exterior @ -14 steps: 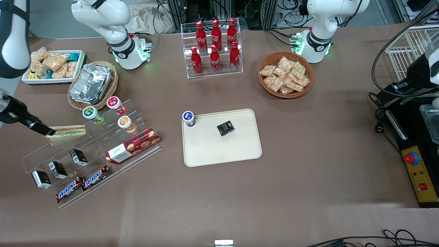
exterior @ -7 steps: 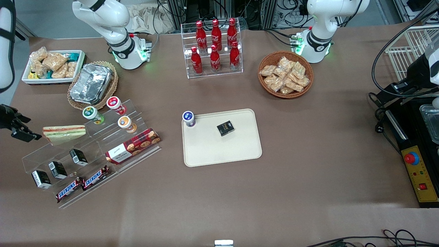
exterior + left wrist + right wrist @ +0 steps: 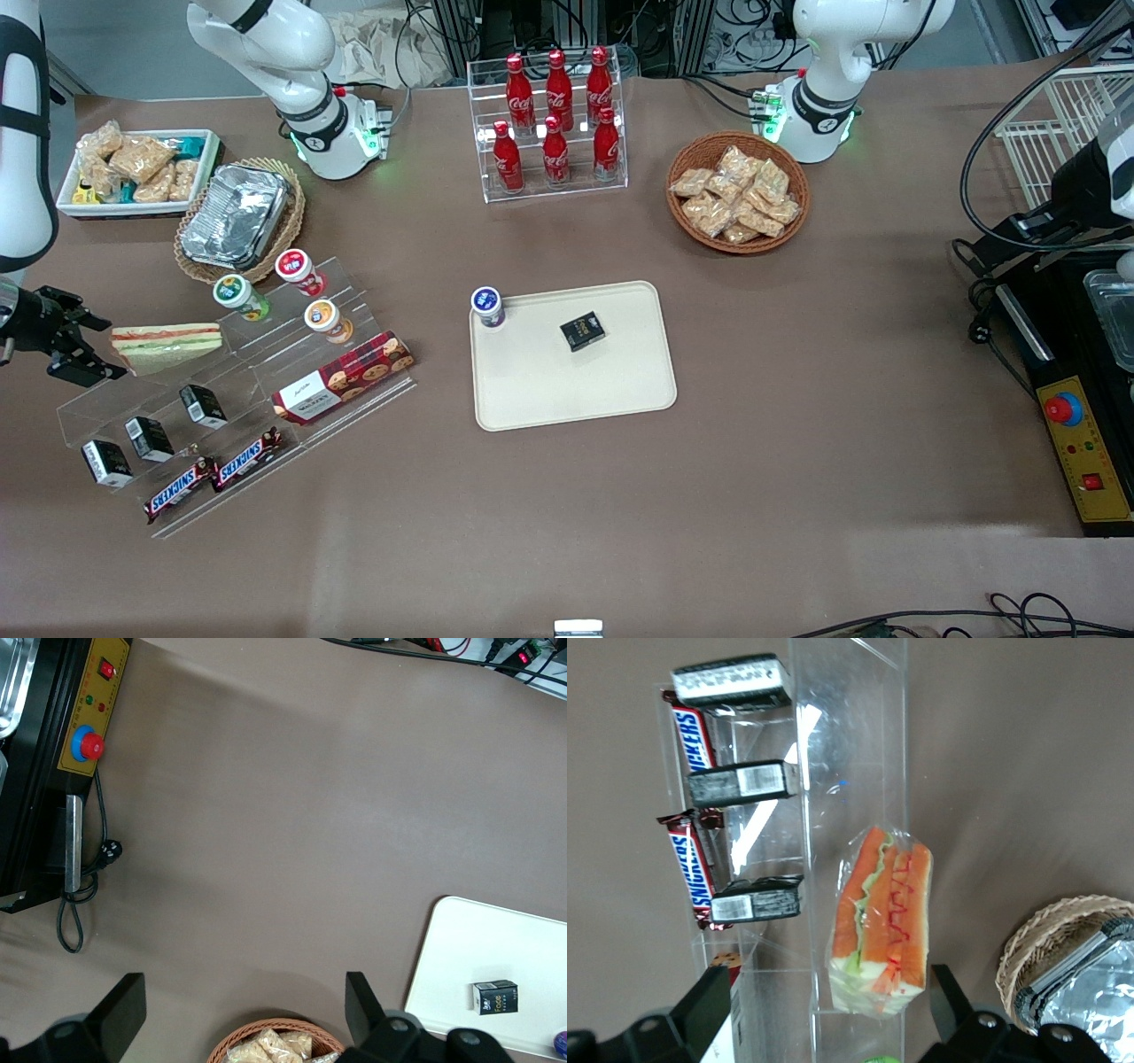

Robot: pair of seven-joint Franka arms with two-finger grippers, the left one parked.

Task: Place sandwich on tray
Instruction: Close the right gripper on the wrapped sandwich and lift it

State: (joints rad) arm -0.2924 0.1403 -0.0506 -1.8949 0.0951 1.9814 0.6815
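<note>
The sandwich (image 3: 166, 346), a clear-wrapped white-bread wedge with red, orange and green filling, lies on a step of the clear acrylic stand (image 3: 230, 390) toward the working arm's end of the table. It also shows in the right wrist view (image 3: 881, 921). My right gripper (image 3: 93, 347) is open and empty just off the sandwich's end, above it and not touching. In the right wrist view the gripper (image 3: 828, 1014) has one finger to each side of the sandwich's end. The beige tray (image 3: 576, 394) lies mid-table with a small black box (image 3: 582, 330) on it.
The stand also holds small black boxes (image 3: 149, 438), Snickers bars (image 3: 213, 477), a biscuit box (image 3: 344, 376) and three cups (image 3: 297, 292). A foil container in a wicker basket (image 3: 237, 217) and a white snack bin (image 3: 137, 170) stand farther back. A blue-lidded cup (image 3: 487, 307) is at the tray's corner.
My gripper drew back from the sandwich's tip toward the working arm's end, then came partway back, turned, with fingers open. The sandwich has stayed on its step.
</note>
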